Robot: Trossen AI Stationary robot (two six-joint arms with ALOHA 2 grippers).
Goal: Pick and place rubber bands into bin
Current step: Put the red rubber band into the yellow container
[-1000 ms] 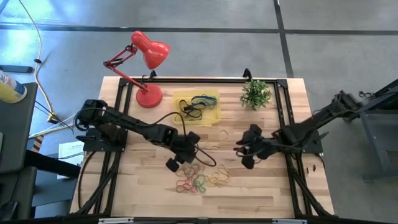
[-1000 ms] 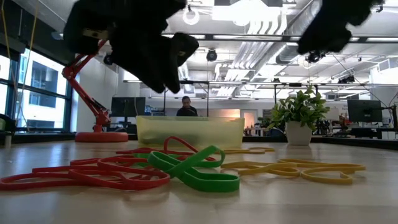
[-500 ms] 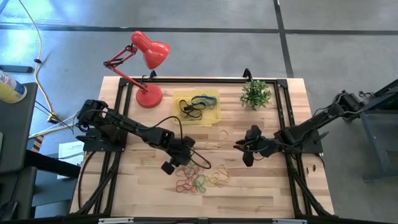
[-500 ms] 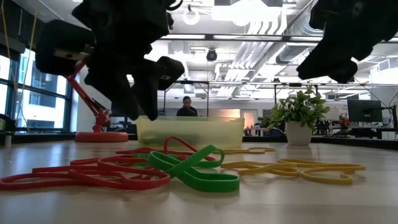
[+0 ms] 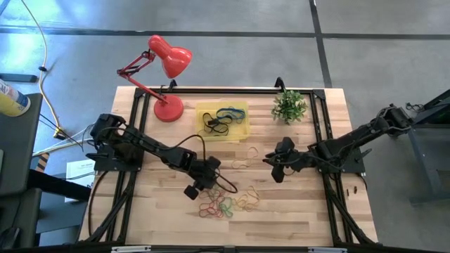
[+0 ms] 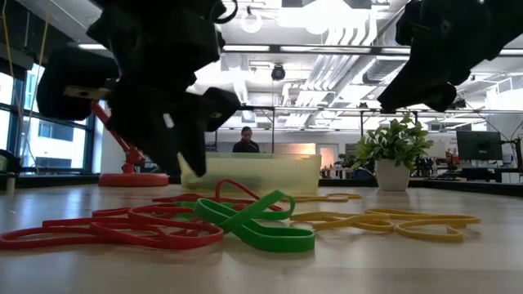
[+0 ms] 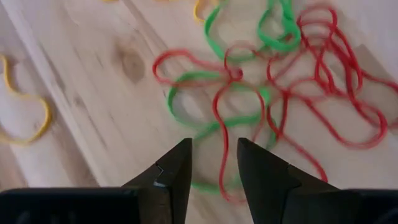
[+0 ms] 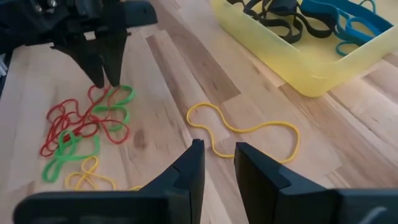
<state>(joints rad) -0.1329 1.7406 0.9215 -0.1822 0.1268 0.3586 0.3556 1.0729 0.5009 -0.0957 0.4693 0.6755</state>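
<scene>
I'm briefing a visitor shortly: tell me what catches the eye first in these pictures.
The bright tangle of red and green rubber bands near the table's front edge stands out first, with the left pincer poised right over it, fingers slightly apart and empty. Behind it, the yellow bin already holds dark and blue bands, beside a red desk lamp at the back left. The right pincer hovers over a loose yellow band.

You will find no text, label, brand, number or sign that can be read in any of these views. Nothing is printed on what lies on the table, and whatever shows in the room beyond it is too small to make out.
</scene>
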